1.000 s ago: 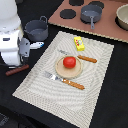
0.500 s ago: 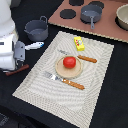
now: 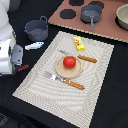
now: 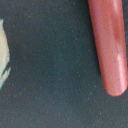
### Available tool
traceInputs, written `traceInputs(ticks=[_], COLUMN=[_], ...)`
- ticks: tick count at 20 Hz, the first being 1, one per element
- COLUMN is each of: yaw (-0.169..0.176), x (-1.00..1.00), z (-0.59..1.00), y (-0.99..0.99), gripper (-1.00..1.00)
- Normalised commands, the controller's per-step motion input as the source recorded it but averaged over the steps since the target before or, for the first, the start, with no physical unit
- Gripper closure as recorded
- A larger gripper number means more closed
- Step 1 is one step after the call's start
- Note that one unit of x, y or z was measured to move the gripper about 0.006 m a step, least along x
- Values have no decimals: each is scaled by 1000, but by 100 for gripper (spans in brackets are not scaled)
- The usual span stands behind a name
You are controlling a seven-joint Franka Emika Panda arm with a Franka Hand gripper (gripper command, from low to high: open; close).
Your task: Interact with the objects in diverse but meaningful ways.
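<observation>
The brown sausage stick [image 4: 110, 45] lies on the dark tabletop, very close in the wrist view. In the exterior view only its end [image 3: 23, 67] shows beside the white arm at the exterior view's left. My gripper [image 3: 15, 64] is low over it, visible at the end of the arm, and its fingers show. The red tomato [image 3: 69, 62] sits on the tan plate [image 3: 70, 74]. The yellow block [image 3: 79, 43] lies on the striped placemat [image 3: 45, 92]. The white-and-blue fish [image 3: 34, 46] lies next to the dark grey pot [image 3: 37, 30].
An orange-handled knife [image 3: 87, 59] and fork [image 3: 65, 80] flank the plate. A brown toy stove board [image 3: 107, 30] at the back holds a grey pan [image 3: 91, 14] and a bowl [image 3: 122, 15]. A pale edge [image 4: 2, 55] shows in the wrist view.
</observation>
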Motion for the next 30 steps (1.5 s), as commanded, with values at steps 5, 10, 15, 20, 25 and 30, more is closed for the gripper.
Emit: traceInputs(ticks=[5,10,15,20,25,30], yaw=[0,0,0,0,0,0], x=[204,147,139,129,107,141], z=[-130,-171,-184,-193,-196,-86], y=[-151,-147,-150,-178,-214,-201], gripper=[-100,-100,100,100,100,100])
